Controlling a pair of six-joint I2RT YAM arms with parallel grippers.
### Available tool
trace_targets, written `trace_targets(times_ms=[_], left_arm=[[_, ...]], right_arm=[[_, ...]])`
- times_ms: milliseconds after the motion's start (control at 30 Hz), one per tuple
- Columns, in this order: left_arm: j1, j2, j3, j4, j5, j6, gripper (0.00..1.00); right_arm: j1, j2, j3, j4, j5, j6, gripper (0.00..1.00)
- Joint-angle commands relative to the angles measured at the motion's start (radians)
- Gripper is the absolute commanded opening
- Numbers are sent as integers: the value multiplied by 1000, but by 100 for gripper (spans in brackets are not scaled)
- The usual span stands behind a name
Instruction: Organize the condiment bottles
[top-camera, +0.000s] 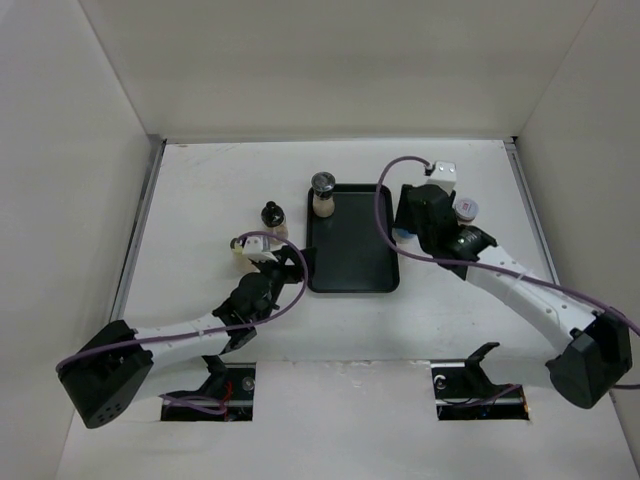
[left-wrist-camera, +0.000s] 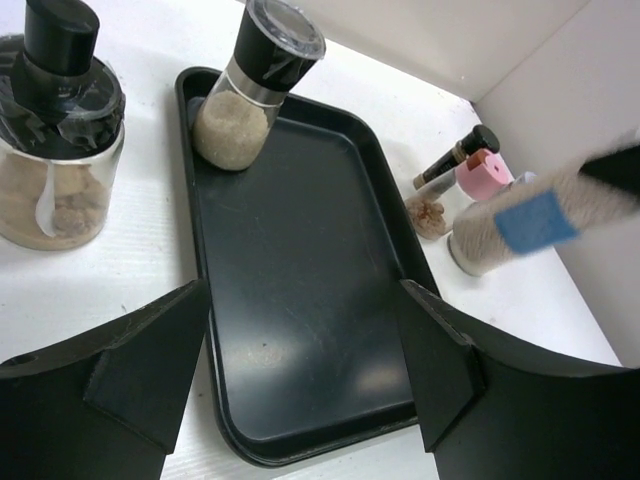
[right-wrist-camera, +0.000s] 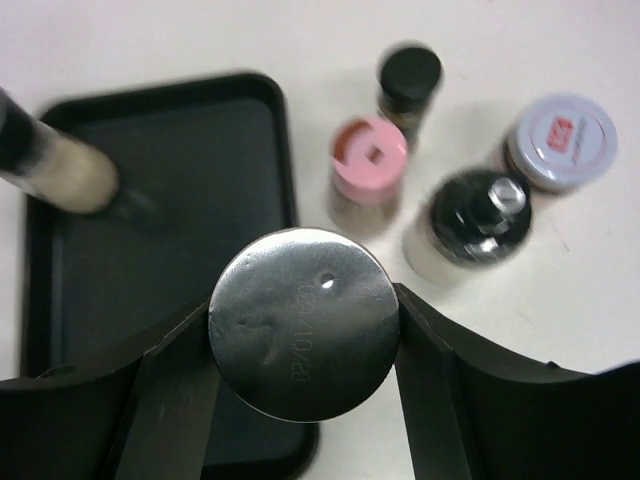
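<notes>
Tray: flat black tray (top-camera: 350, 265) at the middle of the white table (top-camera: 200, 190), between the 2 arms, long side running near to far.
Grinder: clear-bodied grinder (top-camera: 323, 195) with a black cap and pale grains inside, upright in the tray's far-left corner. It is the only bottle inside the tray.
Black-capped jar: black-capped jar (left-wrist-camera: 55, 150) with brownish contents, upright on the table just left of the tray's far end.
Cream-capped jar: cream-capped jar (top-camera: 240, 248) on the table left of the tray, just beside the left arm's wrist. Cannot tell whether they touch.
Left gripper: left gripper (left-wrist-camera: 302, 290) has its jaws spread wide with nothing between them. It sits by the tray's near-left corner, and its wrist view looks through the gap along the tray floor.
Right gripper: right gripper (right-wrist-camera: 300, 325) has its jaws closed on the silver-capped jar (right-wrist-camera: 300, 295), 1 finger pressed to each side.
Held jar position: at the tray's right rim, its cap overlapping the rim in the right wrist view. A blue label shows on its side in the left wrist view. Cannot tell whether its base rests on the table.
Cluster right of tray: 4 bottles upright on the table, outside the tray.
- pink-capped shaker (right-wrist-camera: 368, 160), nearest the tray rim
- slim black-capped bottle (right-wrist-camera: 410, 75), just beyond the pink one
- black-and-silver-topped bottle (right-wrist-camera: 478, 215), just beside the pink one
- grey-capped jar (right-wrist-camera: 560, 140) with a red mark on its lid, farthest from the tray
</notes>
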Motion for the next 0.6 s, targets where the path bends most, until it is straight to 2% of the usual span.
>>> trace_targets(times_ms=[0, 133, 267, 567], left_arm=[[6, 21, 4, 69, 10, -2, 73], [5, 9, -3, 67, 7, -2, 74], [10, 22, -1, 69, 7, -2, 74], [8, 32, 2, 70, 5, -1, 74]], right_arm=[[11, 78, 137, 193, -32, -59, 44], [6, 260, 245, 321, -89, -113, 43], [-21, 405, 356, 360, -106, -136, 43], [-78, 581, 467, 371, -128, -168, 43]])
